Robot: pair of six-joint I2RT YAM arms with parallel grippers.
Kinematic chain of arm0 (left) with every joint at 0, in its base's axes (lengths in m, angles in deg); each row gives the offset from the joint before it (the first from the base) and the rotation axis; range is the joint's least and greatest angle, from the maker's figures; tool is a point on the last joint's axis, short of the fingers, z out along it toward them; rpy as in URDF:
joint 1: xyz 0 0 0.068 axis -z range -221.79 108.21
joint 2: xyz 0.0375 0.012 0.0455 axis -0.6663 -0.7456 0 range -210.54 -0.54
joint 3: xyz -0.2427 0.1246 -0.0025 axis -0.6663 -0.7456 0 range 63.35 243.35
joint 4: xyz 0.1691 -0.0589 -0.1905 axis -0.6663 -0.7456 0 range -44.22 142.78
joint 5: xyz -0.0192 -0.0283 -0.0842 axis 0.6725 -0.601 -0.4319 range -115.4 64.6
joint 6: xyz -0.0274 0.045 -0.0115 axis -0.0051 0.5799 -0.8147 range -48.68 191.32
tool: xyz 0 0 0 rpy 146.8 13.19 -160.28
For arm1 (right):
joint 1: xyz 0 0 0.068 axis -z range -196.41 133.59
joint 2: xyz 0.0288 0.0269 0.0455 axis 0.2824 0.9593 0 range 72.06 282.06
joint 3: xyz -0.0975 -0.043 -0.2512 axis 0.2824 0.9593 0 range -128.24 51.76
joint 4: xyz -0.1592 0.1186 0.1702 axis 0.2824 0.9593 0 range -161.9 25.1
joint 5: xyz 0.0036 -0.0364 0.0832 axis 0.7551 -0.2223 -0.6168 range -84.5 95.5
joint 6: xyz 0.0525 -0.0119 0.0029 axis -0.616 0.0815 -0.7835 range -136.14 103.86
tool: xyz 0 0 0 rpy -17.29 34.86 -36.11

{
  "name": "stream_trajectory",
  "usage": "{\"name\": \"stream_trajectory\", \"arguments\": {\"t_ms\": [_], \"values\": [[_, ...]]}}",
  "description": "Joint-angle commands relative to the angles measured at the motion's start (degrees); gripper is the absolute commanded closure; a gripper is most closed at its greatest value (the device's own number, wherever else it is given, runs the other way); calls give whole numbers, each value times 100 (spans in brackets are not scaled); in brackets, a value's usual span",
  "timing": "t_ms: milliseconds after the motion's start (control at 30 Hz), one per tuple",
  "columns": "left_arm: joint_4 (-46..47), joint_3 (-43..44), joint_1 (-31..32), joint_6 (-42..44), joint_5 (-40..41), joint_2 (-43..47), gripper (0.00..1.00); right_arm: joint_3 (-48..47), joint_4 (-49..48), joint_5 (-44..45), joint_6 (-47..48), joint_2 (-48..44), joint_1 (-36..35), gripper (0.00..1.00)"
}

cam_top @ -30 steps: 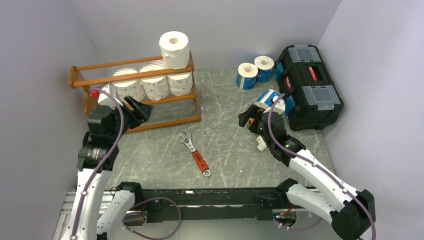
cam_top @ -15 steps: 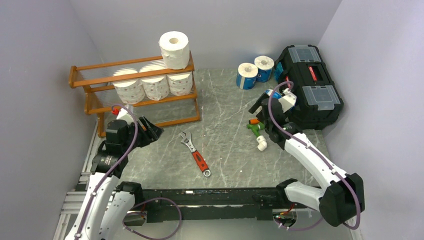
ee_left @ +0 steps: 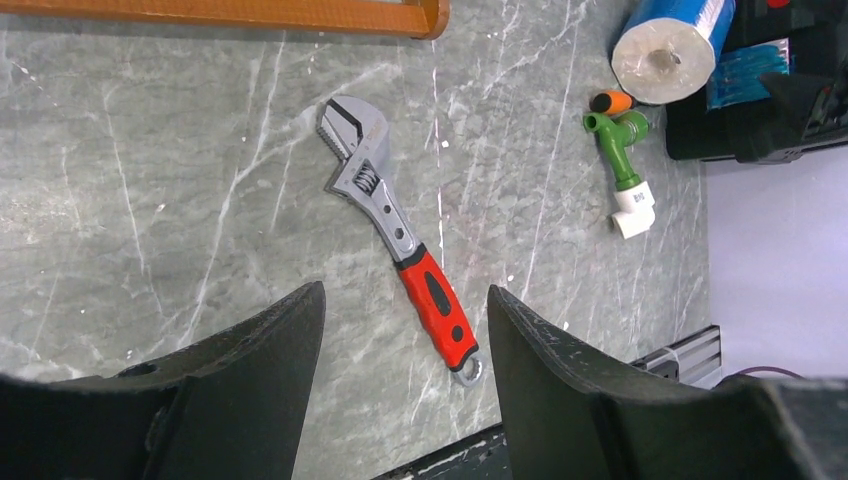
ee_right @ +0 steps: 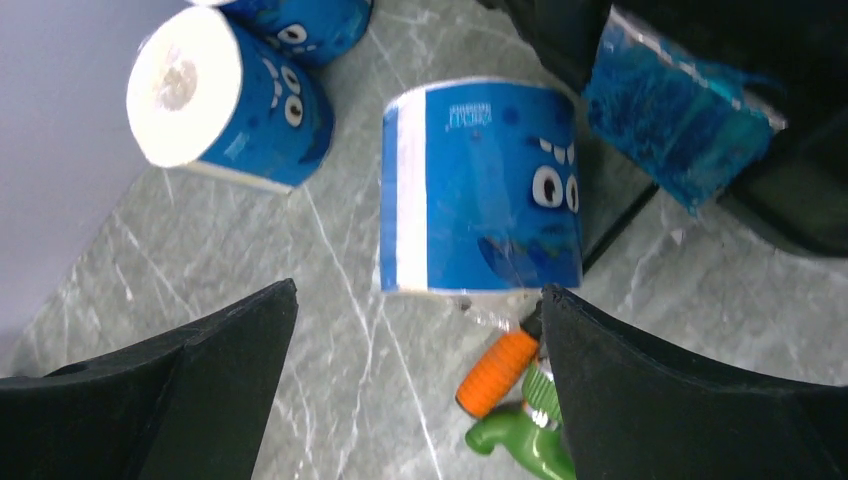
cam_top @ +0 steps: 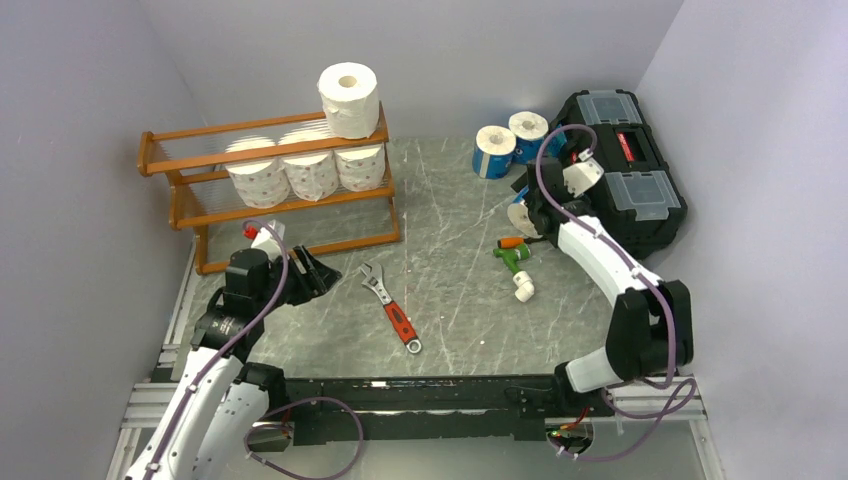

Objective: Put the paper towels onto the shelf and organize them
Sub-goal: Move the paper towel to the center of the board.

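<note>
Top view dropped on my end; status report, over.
Left claw open, empty. Right claw open over blue-wrapped roll. Four rolls on shelf. Green pipe fitting beside that roll.

bench grey marble | far left: shelf | centre: wrench | right: green pipe fitting, blue-wrapped paper towels, black toolbox

A red-handled wrench lies apart from the green fitting and black toolbox.

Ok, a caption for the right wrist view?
Open right hand poised over a blue-wrapped paper towel roll lying by the black toolbox, another blue roll beyond.
</note>
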Motion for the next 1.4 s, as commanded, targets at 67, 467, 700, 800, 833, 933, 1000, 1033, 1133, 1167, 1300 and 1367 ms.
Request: {"name": "stream_trajectory", "arguments": {"t_ms": [67,467,700,800,833,933,1000,1033,1133,1167,1300,1367], "values": [[349,-99,130,-47,-112,59,35,-597,170,328,524,640,220,5],[486,-204,173,-168,-147,-19,35,-1278,456,746,922,1658,322,5],[413,-217,177,-169,-82,62,35,-1534,428,290,1050,2168,365,5],[407,-234,172,-190,-95,78,36,-1597,368,-51,1158,2304,355,6],[404,-243,176,-196,-103,80,36,-1576,291,-170,1211,2329,339,7],[426,-285,177,-227,-108,96,36,-1453,74,-353,1402,2317,220,8],[466,-324,176,-257,-133,91,36,-1391,35,-393,1452,2293,96,9],[496,-340,177,-277,-150,78,36,-1368,9,-405,1481,2264,8,9],[561,-362,181,-295,-210,9,36,-1277,-56,-402,1551,2185,-371,9],[575,-362,183,-301,-221,-12,36,-1266,-44,-393,1548,2163,-510,9],[634,-394,210,-335,-227,-37,36,-1185,7,-360,1442,2078,-1032,9],[639,-412,224,-345,-232,-43,36,-1092,4,-397,1338,2015,-1264,10]]}}
